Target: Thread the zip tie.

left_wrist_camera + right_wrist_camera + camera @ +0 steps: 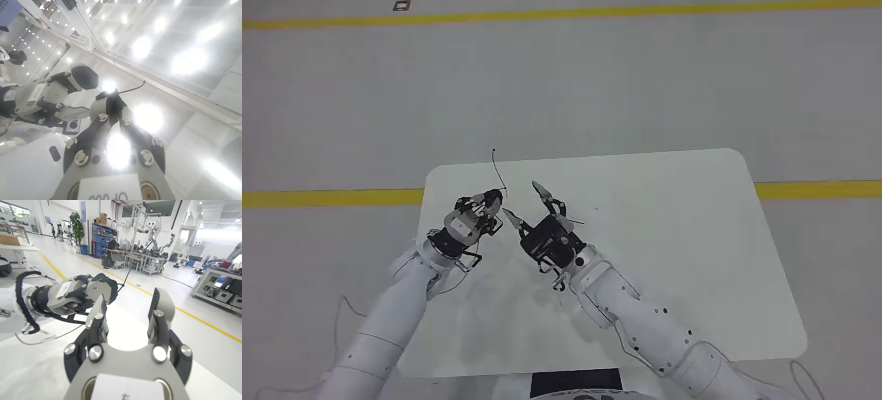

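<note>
- The zip tie (498, 170) is gripped at one end by the left pincer (485, 208), whose fingers are closed tight on it.
- The rest of the thin black strap is left free. It juts out from the fingertips in a slight curve, and in the top view its tip is seen past the far edge of the counter (692, 260).
- The left pincer is held above the counter, near the far left corner.
- The right pincer (128, 302) is held open, with its two fingers spread wide apart.
- The right pincer is placed just beside the left one, on its right, and is pointed toward it.
- One right fingertip is seen very near the left pincer; whether they touch cannot be told.
- In the right wrist view, the gripped end of the tie is seen beyond the open fingers, apart from both pads.
- Yellow floor lines (332, 197) are seen on the floor around the counter.
</note>
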Robot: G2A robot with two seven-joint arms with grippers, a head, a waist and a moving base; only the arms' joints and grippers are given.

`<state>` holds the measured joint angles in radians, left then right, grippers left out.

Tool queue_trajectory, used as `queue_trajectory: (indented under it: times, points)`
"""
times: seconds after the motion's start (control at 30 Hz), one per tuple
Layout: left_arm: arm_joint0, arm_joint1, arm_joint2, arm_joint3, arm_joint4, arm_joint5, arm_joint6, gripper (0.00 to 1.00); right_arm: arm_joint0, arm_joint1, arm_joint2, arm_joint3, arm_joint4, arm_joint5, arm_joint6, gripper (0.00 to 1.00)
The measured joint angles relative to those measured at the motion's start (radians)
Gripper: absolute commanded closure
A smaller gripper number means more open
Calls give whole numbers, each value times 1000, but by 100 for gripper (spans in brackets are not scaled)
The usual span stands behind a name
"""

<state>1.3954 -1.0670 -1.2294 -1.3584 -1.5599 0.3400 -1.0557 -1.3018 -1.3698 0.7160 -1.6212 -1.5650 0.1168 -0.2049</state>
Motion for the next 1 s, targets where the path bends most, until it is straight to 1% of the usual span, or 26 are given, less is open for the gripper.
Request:
queue_trajectory:
  times: [0.17,0.2,0.37,0.5,0.63,0.73,0.87,1.0]
  points:
    - [0,7,11,-1,-10,0,0,100,7,-8,-4,13,-5,-4,-1,53]
    - [0,8,13,-1,-10,0,-1,100,9,-10,-5,15,-5,-4,-1,55]
    - [-1,8,21,1,-10,0,-3,100,19,-13,-14,27,-5,4,-2,58]
    - [-3,7,26,3,-10,0,-4,100,26,-14,-22,34,-5,18,-2,63]
    - [-7,6,29,8,-10,0,-2,100,33,-14,-27,40,-5,21,-3,73]
    - [-9,6,31,11,-10,0,-2,100,36,-13,-30,44,-5,22,-4,77]
    - [-11,7,32,12,-10,0,-2,100,42,-13,-35,47,-5,21,-4,77]
    - [-12,7,33,13,-10,0,-1,100,46,-13,-38,50,-5,22,-2,80]
